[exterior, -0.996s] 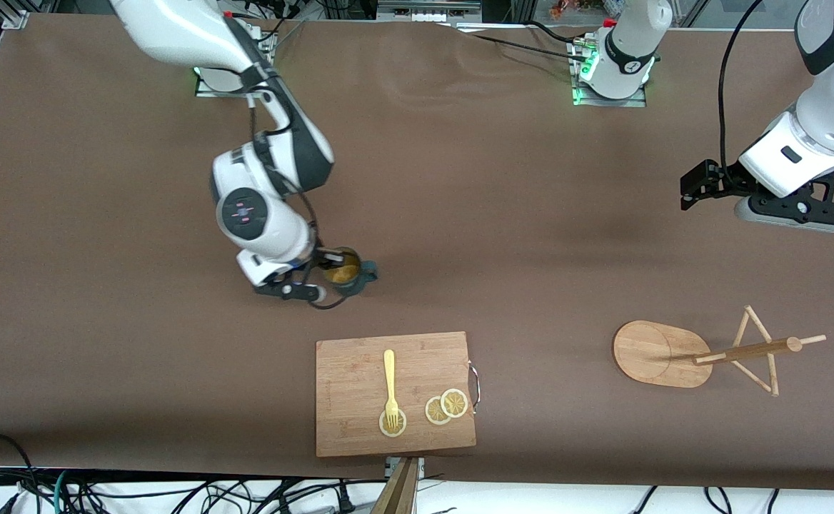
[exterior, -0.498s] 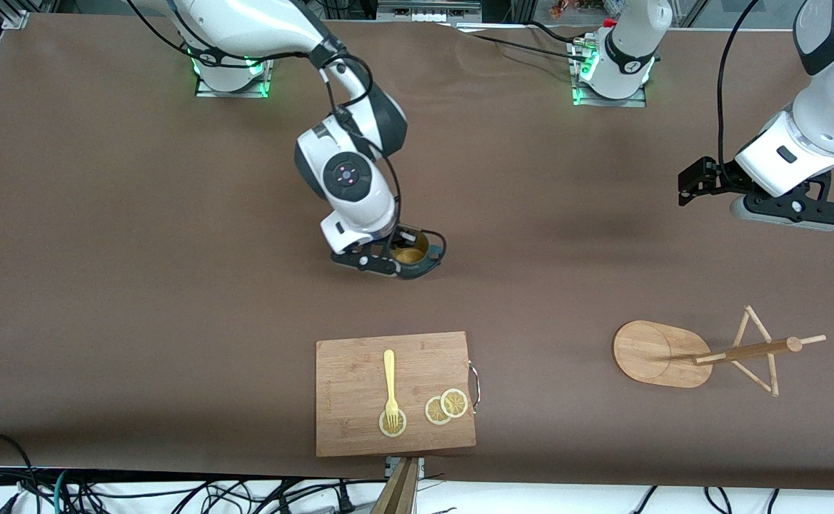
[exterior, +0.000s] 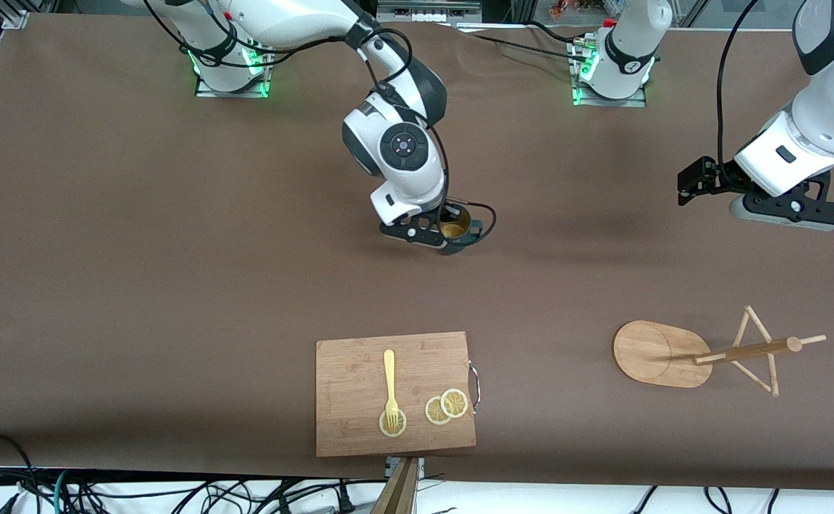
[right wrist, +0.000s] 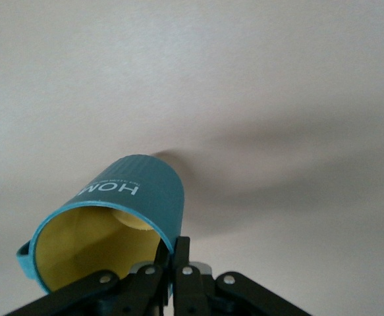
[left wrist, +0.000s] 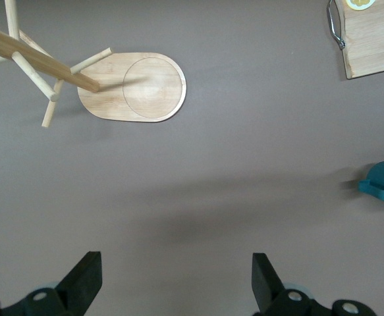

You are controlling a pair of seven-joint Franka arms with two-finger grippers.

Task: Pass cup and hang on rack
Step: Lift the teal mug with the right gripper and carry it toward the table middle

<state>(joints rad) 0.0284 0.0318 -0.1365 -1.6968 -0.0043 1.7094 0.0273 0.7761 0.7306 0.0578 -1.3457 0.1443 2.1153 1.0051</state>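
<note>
The right gripper (exterior: pixel 437 235) is clenched on the rim of the cup (exterior: pixel 454 230), one finger inside the yellowish bowl, which holds nothing that I can see. It hangs over the bare middle of the table (exterior: pixel 138 250), the mug tipped in the right wrist view. Nearer the front camera lies the cutting board (exterior: pixel 360 428) carrying a fork (exterior: pixel 390 382) and lemon slices (exterior: pixel 445 405).

Toward the left arm's end stands the rack (exterior: pixel 702 355), pole upright on its oval base, nothing on its pegs. The left gripper (exterior: pixel 699 184) waits above the table with fingers (left wrist: pixel 83 282) spread and empty. The cup lies well apart from it, toward the right arm's end, so the pass is not yet made.
</note>
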